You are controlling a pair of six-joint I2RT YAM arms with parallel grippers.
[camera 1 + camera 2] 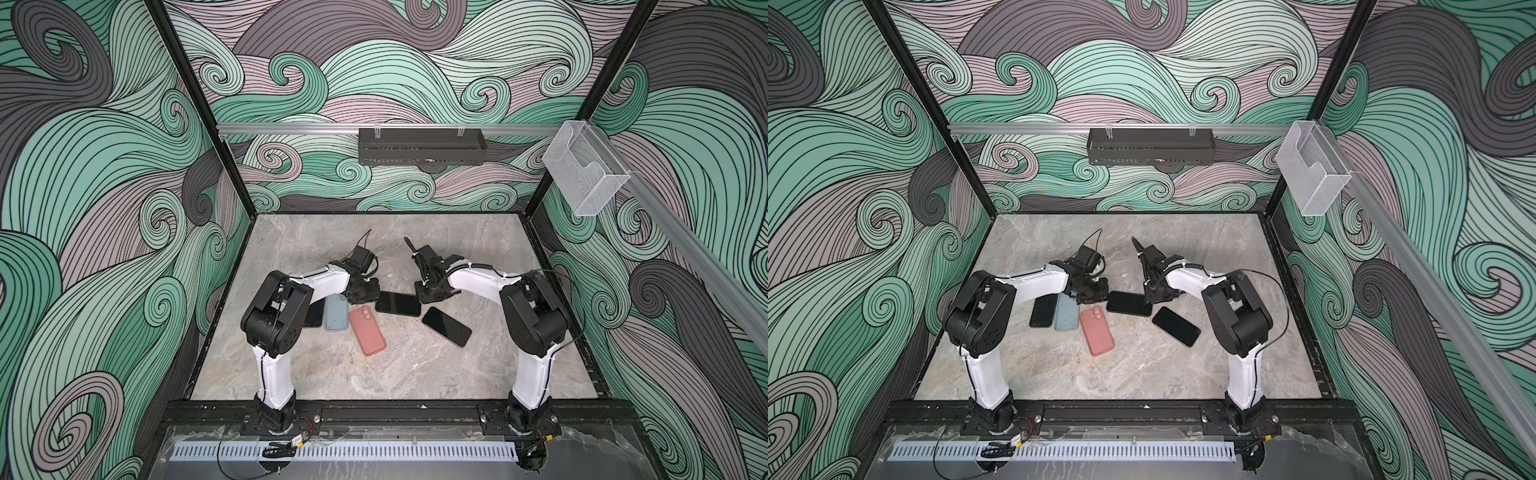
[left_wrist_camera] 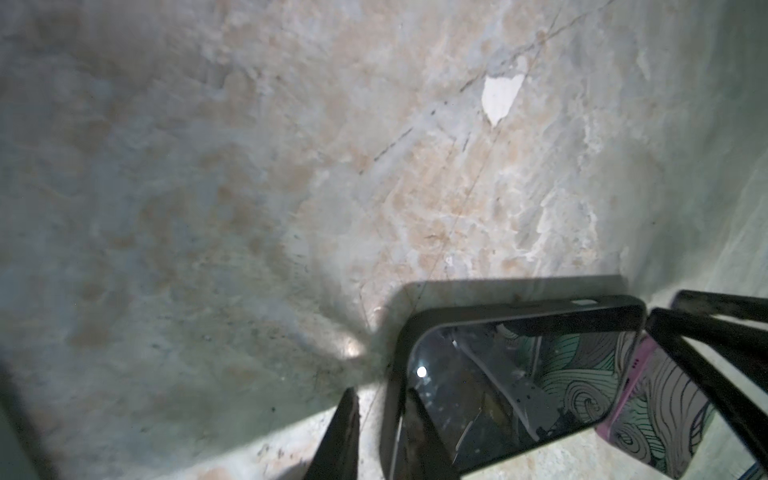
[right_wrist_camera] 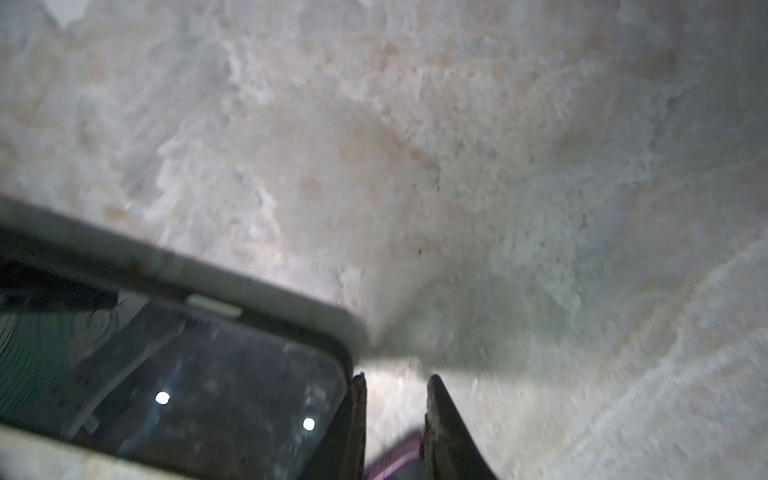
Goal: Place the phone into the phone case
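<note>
- Marble table [image 1: 374,374] carries everything. The phone [image 1: 398,304] lies flat and screen-up near its middle, between the two grippers.
- A black case [image 2: 519,313] rims the screen on the sides the left wrist view shows. I cannot tell whether the phone is seated all the way round.
- The left gripper [image 1: 368,295] sits low at the phone's left end. In its wrist view the jaws are a little apart, astride that end's edge. One finger [image 2: 343,436] is outside over the table and the other is over the glass. A strip of table shows between the outer finger and the case, so nothing is clamped.
- The right gripper [image 1: 430,293] sits low at the phone's right end. In its wrist view the jaws stand apart just beside the phone's corner, with bare table between them and nothing held.
- A second phone [image 1: 446,326], dark and screen-up, lies nearer the front, below the right gripper in both top views.
- A pink case [image 1: 367,331] lies back-up just in front of the phone's left end.
- A blue case [image 1: 336,313] lies left of the pink one, partly under the left arm, with a third phone [image 1: 1043,311] just beside it.
</note>
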